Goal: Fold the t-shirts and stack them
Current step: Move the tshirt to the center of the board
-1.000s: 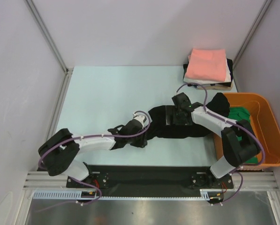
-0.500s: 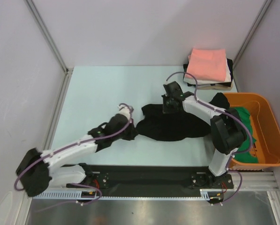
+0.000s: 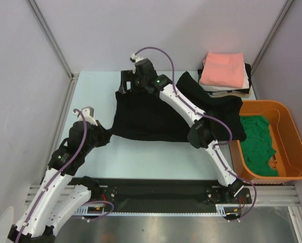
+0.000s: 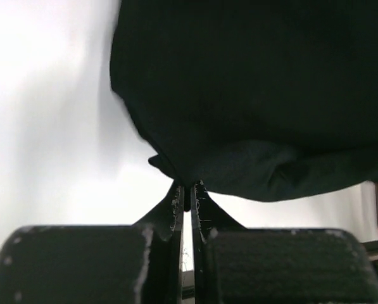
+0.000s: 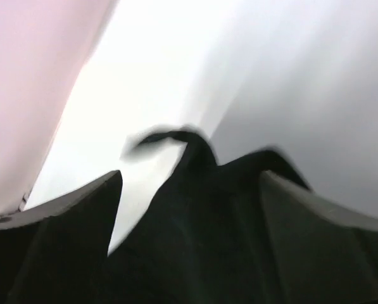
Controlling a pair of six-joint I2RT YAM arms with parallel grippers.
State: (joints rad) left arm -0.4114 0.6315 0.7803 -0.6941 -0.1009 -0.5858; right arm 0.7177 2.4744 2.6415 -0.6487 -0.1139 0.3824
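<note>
The large black t-shirt [image 3: 151, 114] lies spread out across the middle of the table. My left gripper [image 3: 101, 135] is shut on its near-left corner; in the left wrist view the gripper [image 4: 187, 189] pinches the hem of the cloth [image 4: 252, 95]. My right gripper [image 3: 126, 85] is open at its far-left corner at the back; the right wrist view is blurred, with black cloth [image 5: 195, 209] filling the gripper [image 5: 192, 190]. A folded stack with the salmon-pink shirt [image 3: 222, 70] on top sits at the back right. The green shirt [image 3: 257, 144] lies in the orange tub.
The orange tub [image 3: 292, 131] stands at the right edge. The folded stack shows white, tan and black layers [image 3: 244, 91] under the pink one. The right arm's elbow [image 3: 199, 134] lies over the black shirt's right part. Grey walls and frame posts [image 3: 52, 40] enclose the table.
The right gripper has swung from the table's middle to the far back left, pulling the black shirt with it. The left gripper has drawn back left. The bunched shirt is now stretched flat.
</note>
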